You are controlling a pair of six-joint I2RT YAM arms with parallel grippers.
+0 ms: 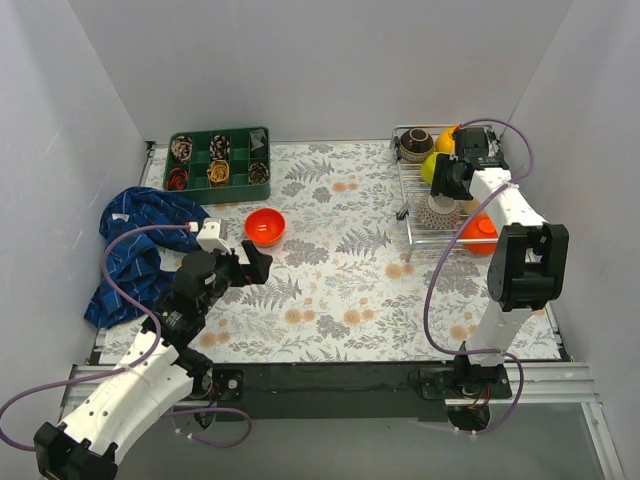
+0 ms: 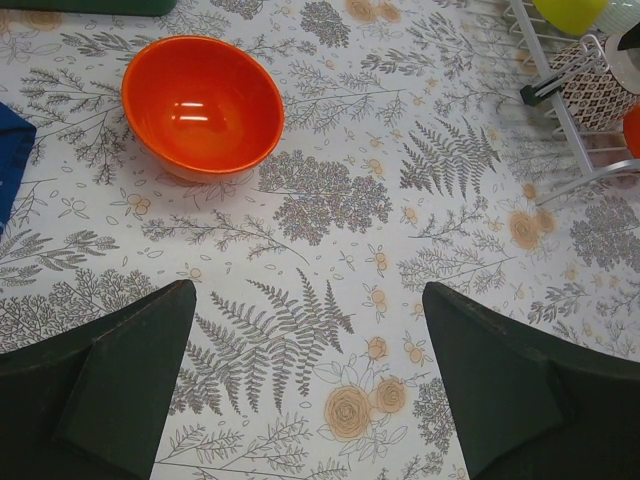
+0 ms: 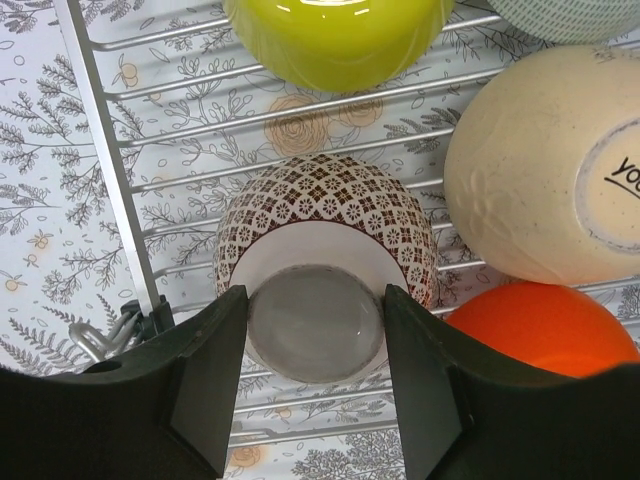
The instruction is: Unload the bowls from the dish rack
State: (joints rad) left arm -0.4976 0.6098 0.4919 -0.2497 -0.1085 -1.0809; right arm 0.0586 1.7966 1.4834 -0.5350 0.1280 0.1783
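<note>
The silver wire dish rack [image 1: 408, 222] stands at the back right. On it, upside down, lie a white patterned bowl [image 3: 325, 205], a lime green bowl [image 3: 335, 40], a beige bowl [image 3: 535, 170], a red-orange bowl [image 3: 540, 325] and a pale mint bowl [image 3: 570, 12]. A dark brown bowl [image 1: 416, 143] and a yellow-orange bowl [image 1: 446, 138] sit at the rack's far end. My right gripper [image 3: 315, 300] is over the rack, its fingers closed against both sides of the patterned bowl's foot ring. A second red-orange bowl [image 2: 203, 105] stands upright on the table. My left gripper [image 2: 308, 292] is open and empty just short of it.
A green compartment tray [image 1: 220, 160] with small items stands at the back left. A crumpled blue cloth [image 1: 135, 250] lies at the left edge. White walls close in the table on three sides. The rack's left rim bar [image 3: 100, 180] runs beside the patterned bowl.
</note>
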